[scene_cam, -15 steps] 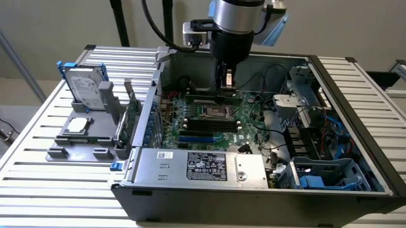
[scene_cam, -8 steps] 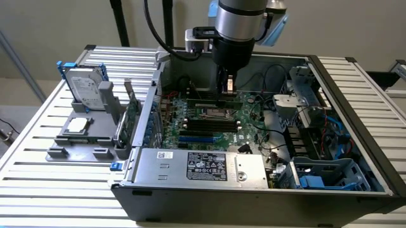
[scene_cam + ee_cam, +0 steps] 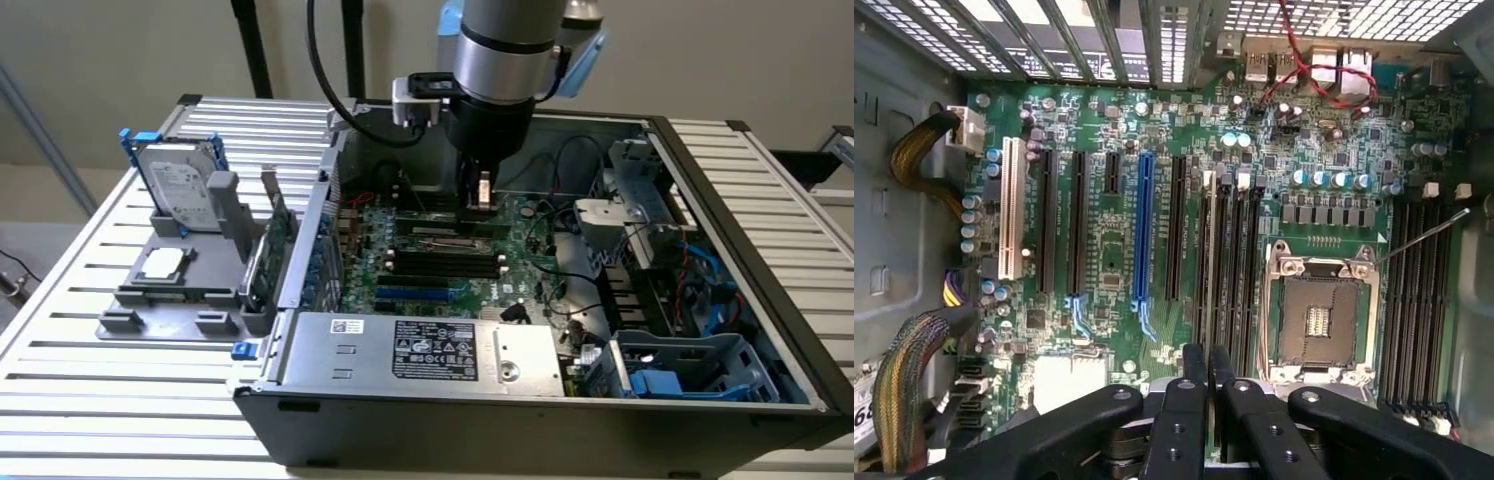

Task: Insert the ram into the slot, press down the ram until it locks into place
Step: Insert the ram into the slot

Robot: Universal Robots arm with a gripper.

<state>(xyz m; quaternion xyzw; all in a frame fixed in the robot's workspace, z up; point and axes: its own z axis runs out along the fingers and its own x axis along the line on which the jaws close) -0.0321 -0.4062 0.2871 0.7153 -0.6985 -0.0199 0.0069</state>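
the gripper, clenched on the ram, holds it edge-on along the slot, apparently mid-insertion; seating it calls for a straight, even downward push.

Nothing reads with certainty.
- Power supply: black label with white print and marks, plus a white sticker; too small to make out.
- Hard drive: pale label, illegible.
- Wrist view: white tag at the edge, with dark digits cut off.
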